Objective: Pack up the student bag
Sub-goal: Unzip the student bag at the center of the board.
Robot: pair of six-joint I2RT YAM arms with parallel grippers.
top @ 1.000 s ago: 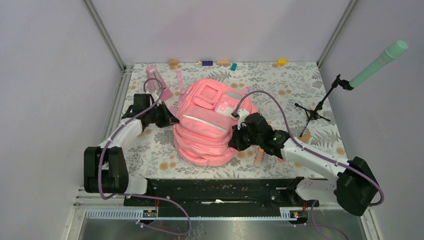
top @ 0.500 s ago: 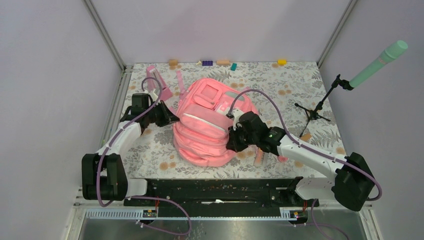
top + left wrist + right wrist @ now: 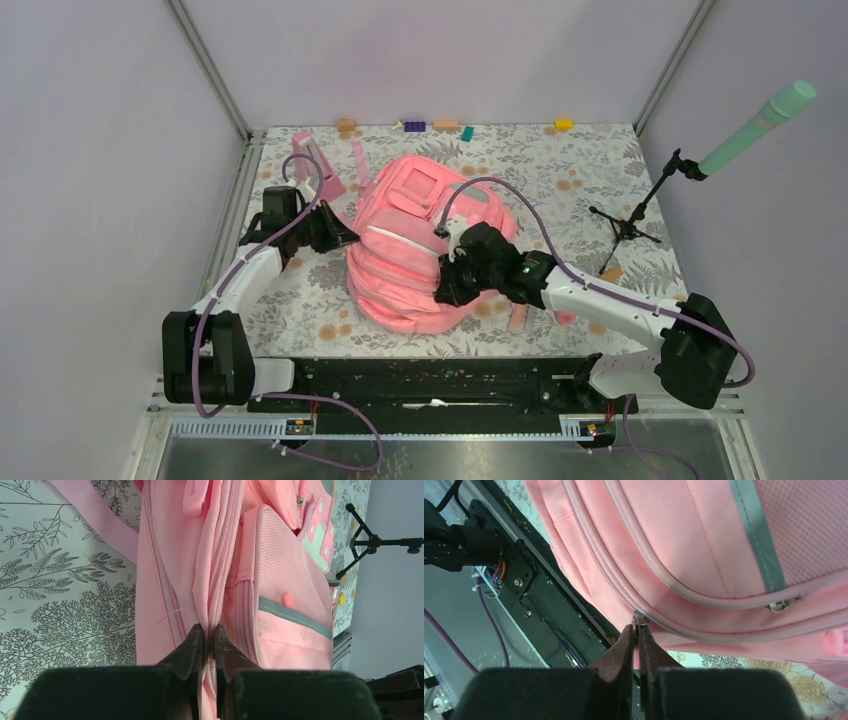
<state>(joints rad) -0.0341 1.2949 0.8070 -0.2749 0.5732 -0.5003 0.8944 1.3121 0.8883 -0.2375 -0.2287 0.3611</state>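
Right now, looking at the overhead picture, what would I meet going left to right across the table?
Left arm → pink backpack → black tripod stand → mint-green microphone.

right wrist view: lower end of zip pull (image 3: 640, 616) hidden between tips of right pincer (image 3: 636, 629). left wrist view: fabric fold below tips of left pincer (image 3: 206, 630) hidden by its housing. student bag (image 3: 280, 580) cut off by frame edges in both. top view: small coloured bits (image 3: 445, 125) along upper edge of worktop (image 3: 600, 170), too small to name.
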